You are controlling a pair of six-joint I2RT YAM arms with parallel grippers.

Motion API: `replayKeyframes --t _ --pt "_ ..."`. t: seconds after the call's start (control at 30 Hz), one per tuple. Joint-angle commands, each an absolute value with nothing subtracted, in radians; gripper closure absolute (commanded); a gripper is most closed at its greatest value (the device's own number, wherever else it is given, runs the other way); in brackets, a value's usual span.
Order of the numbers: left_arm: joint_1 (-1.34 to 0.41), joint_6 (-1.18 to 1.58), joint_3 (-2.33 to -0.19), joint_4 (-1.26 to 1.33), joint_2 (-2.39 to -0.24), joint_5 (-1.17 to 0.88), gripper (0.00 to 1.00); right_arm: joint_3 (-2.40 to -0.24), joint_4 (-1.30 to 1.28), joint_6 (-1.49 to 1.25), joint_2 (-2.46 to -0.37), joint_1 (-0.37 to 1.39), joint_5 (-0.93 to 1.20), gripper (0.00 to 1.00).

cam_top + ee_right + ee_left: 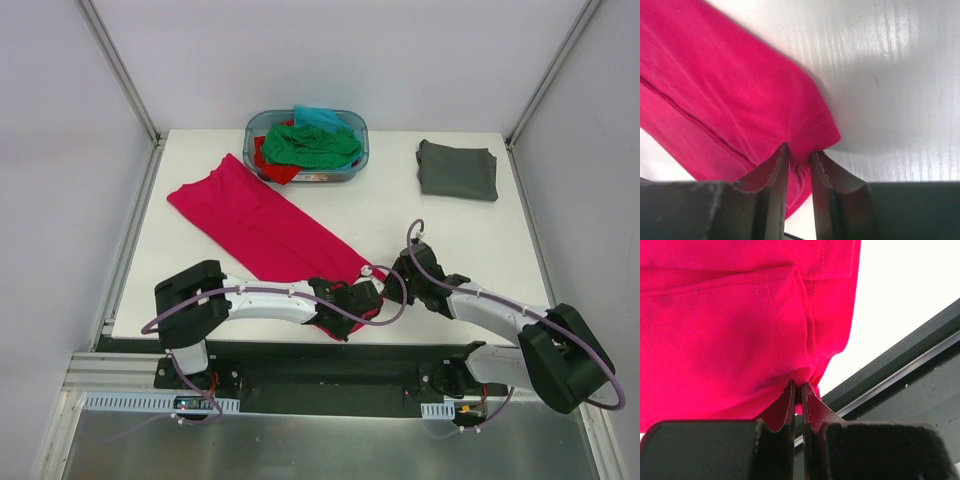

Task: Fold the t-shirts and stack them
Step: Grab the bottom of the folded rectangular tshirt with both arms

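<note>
The crimson-pink t-shirt (255, 225) lies as a long band running from the back left to the near middle of the table. My left gripper (348, 312) is shut on its near hem at the table's front edge; the cloth bunches between the fingers in the left wrist view (799, 385). My right gripper (388, 272) is pinched on the hem's right corner (812, 130), with cloth between the fingers. A folded dark grey t-shirt (457, 170) lies at the back right. Green (310, 145), red (272, 168) and teal (318, 116) t-shirts are heaped in the basket.
The blue-green plastic basket (359, 150) stands at the back middle of the white table (400, 215). The table's dark front rail (900, 360) runs just under my left gripper. Frame posts stand at both back corners.
</note>
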State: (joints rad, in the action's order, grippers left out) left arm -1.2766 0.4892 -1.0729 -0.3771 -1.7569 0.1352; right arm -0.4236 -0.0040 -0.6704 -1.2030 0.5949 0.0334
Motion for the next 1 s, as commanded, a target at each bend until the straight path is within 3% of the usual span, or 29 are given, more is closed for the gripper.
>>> replayKeyframes --t 0.0,0.1,0.13,0.6,0.97 --pt "-1.278 0.48 -1.039 -0.302 -1.68 0.095 1.0 -0.471 -0.023 -0.615 -1.23 0.601 -0.026 0.81" --pt "-1.278 0.469 -1.008 -0.2 -1.657 -0.052 1.0 -0.479 -0.043 -0.58 -1.217 0.601 -0.057 0.99" --pt "-1.278 0.472 -1.005 -0.175 -1.652 -0.087 1.0 -0.477 -0.054 -0.572 -1.197 0.6 -0.067 0.99" --pt "-1.287 0.515 -1.173 -0.124 -1.721 -0.235 1.0 -0.538 -0.461 -0.37 -0.87 0.419 -0.081 0.99" --pt "-1.189 0.54 -1.025 -0.124 -1.557 -0.167 1.0 -0.702 -0.433 -0.316 -0.995 0.48 0.049 0.99"
